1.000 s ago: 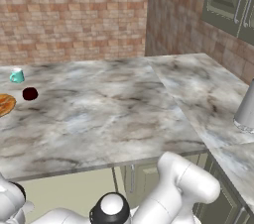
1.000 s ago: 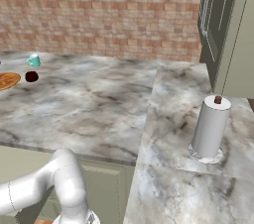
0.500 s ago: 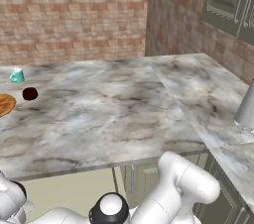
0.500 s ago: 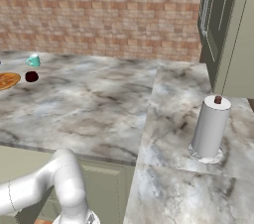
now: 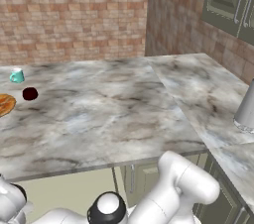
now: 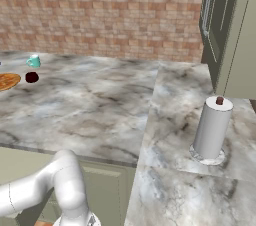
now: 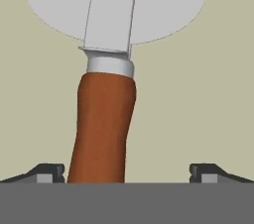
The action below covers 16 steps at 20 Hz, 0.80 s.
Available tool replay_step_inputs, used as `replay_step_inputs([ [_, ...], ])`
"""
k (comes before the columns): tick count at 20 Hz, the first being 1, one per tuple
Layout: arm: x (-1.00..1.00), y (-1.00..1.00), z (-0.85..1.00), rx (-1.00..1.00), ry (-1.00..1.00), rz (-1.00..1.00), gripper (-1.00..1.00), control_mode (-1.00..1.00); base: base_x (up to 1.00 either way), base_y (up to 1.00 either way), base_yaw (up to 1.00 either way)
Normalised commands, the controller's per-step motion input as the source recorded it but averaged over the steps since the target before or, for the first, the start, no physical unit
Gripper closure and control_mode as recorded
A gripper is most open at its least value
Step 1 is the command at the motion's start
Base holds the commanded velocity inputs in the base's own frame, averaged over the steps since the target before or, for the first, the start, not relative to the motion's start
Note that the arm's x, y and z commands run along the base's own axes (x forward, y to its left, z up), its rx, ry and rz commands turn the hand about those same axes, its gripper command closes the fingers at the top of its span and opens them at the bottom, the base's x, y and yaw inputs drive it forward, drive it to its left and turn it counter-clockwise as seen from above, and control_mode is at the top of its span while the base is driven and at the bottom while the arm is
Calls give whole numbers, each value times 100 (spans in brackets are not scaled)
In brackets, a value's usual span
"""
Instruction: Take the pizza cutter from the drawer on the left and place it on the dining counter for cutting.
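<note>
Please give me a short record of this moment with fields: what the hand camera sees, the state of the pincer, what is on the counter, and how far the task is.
tool: pizza cutter, reddish-brown handle, pale round blade, lying on the beige drawer floor
pincer: pincer open, one fingertip on each side of the handle, not closed on it
counter: dining counter carries a teal cup, a dark red ball, an orange pizza at the left edge, a paper towel roll on the right wing
task stage: cutter not yet grasped

marble dining counter (image 5: 114, 119) bearing teal cup (image 5: 17, 75), dark red ball (image 5: 30, 93), pizza (image 5: 4, 104), paper towel roll (image 6: 212, 130)
</note>
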Motion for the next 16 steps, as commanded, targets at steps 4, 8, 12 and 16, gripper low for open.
replay_step_inputs([
  [4,0,17,-23,-3,0,0,-100,-100,0,0,0],
  [8,3,14,-11,-1,0,0,-100,-100,0,0,0],
  [12,15,8,0,0,0,0,-100,-100,0,0,0],
  [16,10,6,0,0,0,0,-100,-100,0,0,0],
])
